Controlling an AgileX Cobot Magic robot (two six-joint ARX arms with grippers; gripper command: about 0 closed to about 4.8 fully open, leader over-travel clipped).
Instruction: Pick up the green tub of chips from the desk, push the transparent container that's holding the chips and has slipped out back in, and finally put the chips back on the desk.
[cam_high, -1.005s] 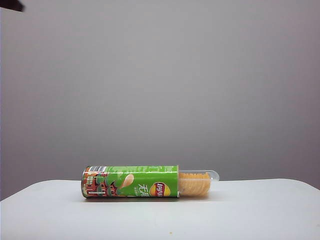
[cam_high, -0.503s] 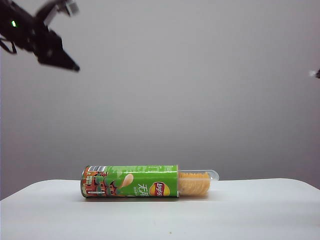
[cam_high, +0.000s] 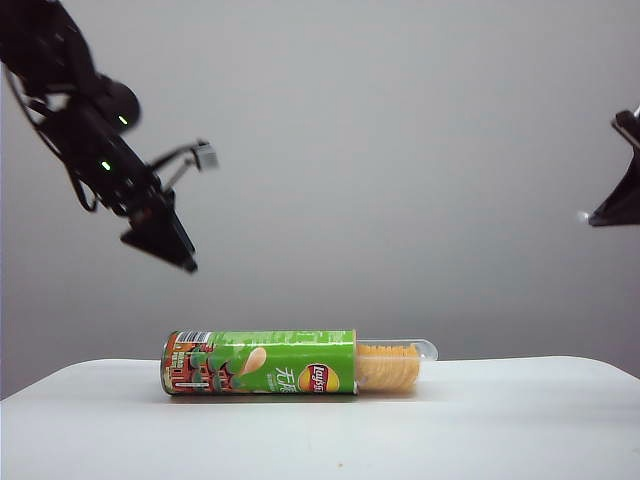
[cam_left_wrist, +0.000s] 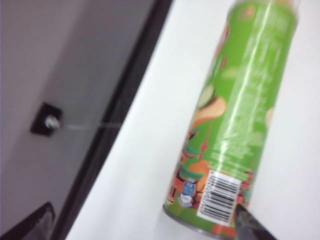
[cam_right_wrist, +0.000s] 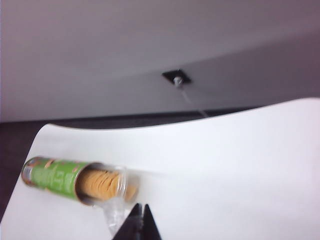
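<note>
green tub of chips (cam_high: 260, 363) lying on its side on the desk (cam_high: 500, 420), untouched, both arms above it

its long axis runs left to right across the exterior view, barcode end on the left; the transparent container (cam_high: 397, 365) juts from the right end, with the chips (cam_high: 388, 368) showing through it; the left gripper (cam_high: 165, 240) hangs above and just left of the barcode end, slanting down toward it, and its wrist view shows two dark fingertips (cam_left_wrist: 250, 222) set wide apart with the can's base between and beyond them, so the jaws stand open and hold nothing; the right gripper (cam_right_wrist: 137, 220) sits high at the right edge, well off from the container, its fingers pressed together and empty; the left arm looks nearer, and likely takes the can.
</note>
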